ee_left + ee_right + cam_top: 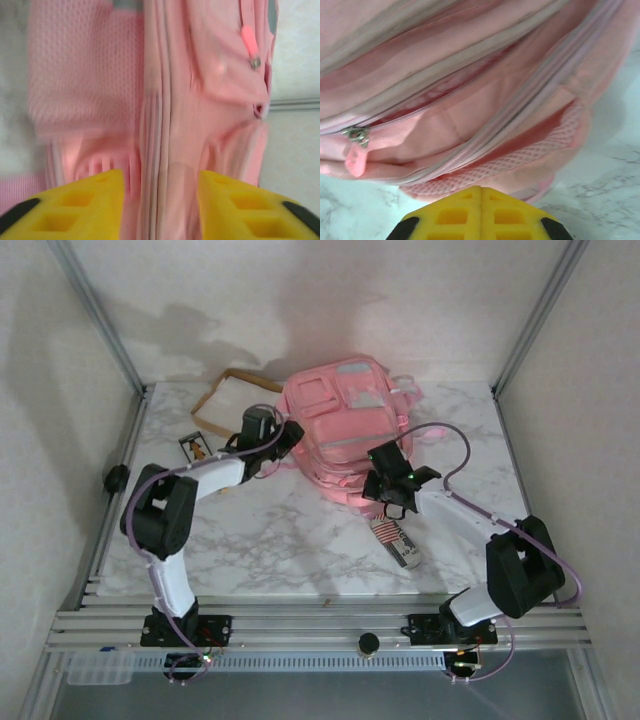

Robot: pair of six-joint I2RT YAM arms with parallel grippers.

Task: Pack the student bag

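The student bag (340, 425) is matt pink woven cloth, with a coarse mesh pocket (75, 70) and a small shiny metal zip slider (355, 134). The worktop (270, 540) looks smooth, marble-patterned, faintly glossy.

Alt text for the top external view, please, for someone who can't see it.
A pink student bag lies at the far middle of a marble table, with the left gripper at its left side and the right gripper at its near edge. A small card and a tan-edged flat sheet lie to its left, and a striped packet lies just in front.
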